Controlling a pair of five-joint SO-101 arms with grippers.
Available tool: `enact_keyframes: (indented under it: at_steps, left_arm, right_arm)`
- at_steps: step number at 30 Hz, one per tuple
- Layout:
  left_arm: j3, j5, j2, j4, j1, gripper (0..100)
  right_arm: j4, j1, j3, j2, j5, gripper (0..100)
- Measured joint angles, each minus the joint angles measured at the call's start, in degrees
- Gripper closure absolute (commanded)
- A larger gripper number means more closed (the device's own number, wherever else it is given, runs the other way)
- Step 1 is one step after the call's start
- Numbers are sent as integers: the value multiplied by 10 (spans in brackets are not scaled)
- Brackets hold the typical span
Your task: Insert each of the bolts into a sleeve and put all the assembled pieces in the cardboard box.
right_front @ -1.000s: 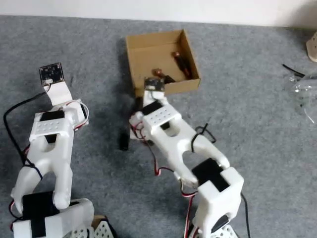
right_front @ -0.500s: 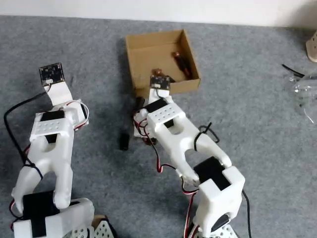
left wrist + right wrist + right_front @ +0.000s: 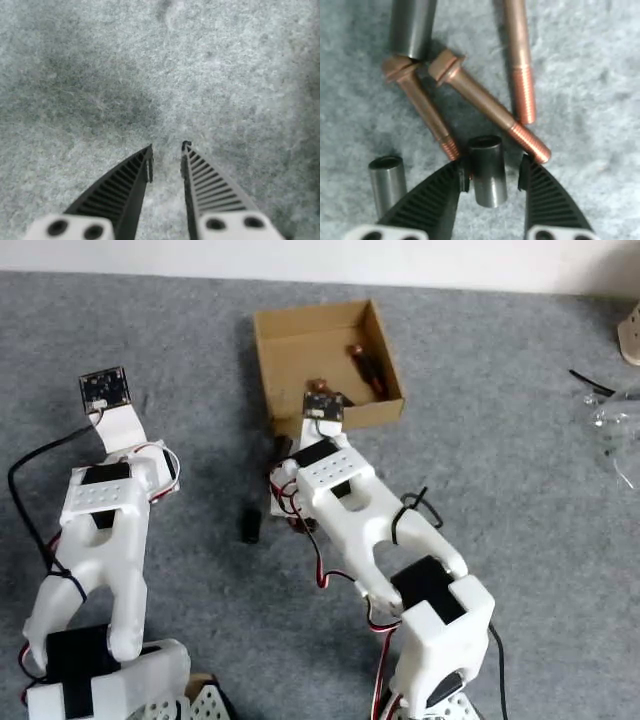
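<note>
In the right wrist view my right gripper (image 3: 493, 167) is open, its fingers either side of an upright dark sleeve (image 3: 488, 171) on the grey carpet. One finger touches the sleeve and the other stands just off it. Three copper bolts lie beyond it: one (image 3: 422, 107) beside the sleeve, one (image 3: 485, 105) crossing behind it, one (image 3: 520, 60) farther off. Two more sleeves (image 3: 387, 182) (image 3: 412, 25) are nearby. The cardboard box (image 3: 268, 350) holds two assembled pieces (image 3: 365, 368). My left gripper (image 3: 166, 150) hangs slightly open over bare carpet.
In the high view the right arm (image 3: 335, 480) reaches to just in front of the box's near wall. The left arm (image 3: 100, 505) is well to the left. A loose black sleeve (image 3: 251, 523) lies between them. Clear plastic and a wire (image 3: 605, 415) sit at the far right.
The right arm shifted a little to the right and toward the box one second ago, then held still. The left arm has not moved.
</note>
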Motion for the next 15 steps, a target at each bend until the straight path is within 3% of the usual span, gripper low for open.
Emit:
enact_keyframes:
  at_steps: [15]
  left_arm:
    - [0,0,0,0,0,899]
  right_arm:
    - [26,-4,-51,75,28,844]
